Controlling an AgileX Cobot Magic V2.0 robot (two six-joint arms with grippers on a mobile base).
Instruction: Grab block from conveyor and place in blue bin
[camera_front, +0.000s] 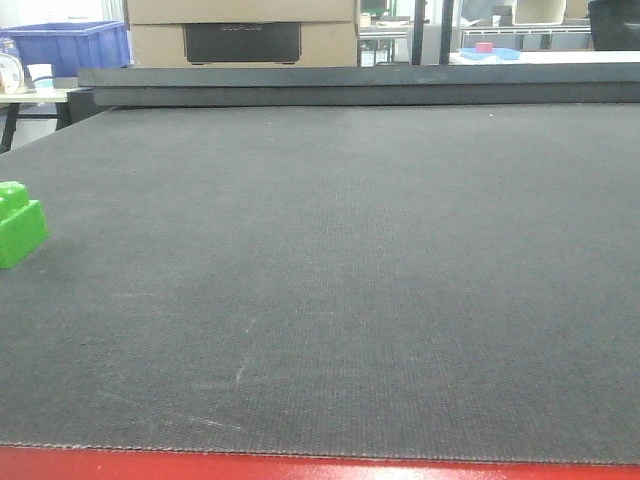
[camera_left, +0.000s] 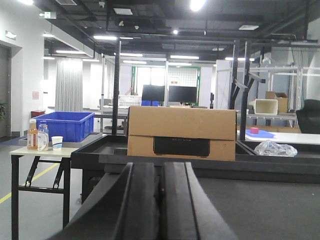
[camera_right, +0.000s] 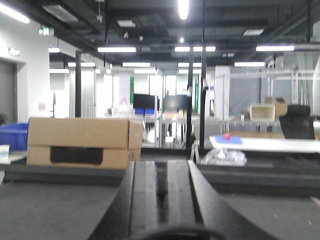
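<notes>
Sitting at the left edge of the conveyor (camera_front: 380, 260), the block (camera_front: 18, 225) is partly cut off in the front view.
Glossy green plastic, stepped with a raised stud, it rests on the fine woven dark grey belt, bordered along its near edge by a red frame (camera_front: 300, 468). The left gripper (camera_left: 160, 200) has its smooth dark fingers pressed together. The right gripper (camera_right: 161, 200) shows only a thin slit between its fingers. The blue bin (camera_left: 65, 125) stands beyond the belt's far left corner.
</notes>
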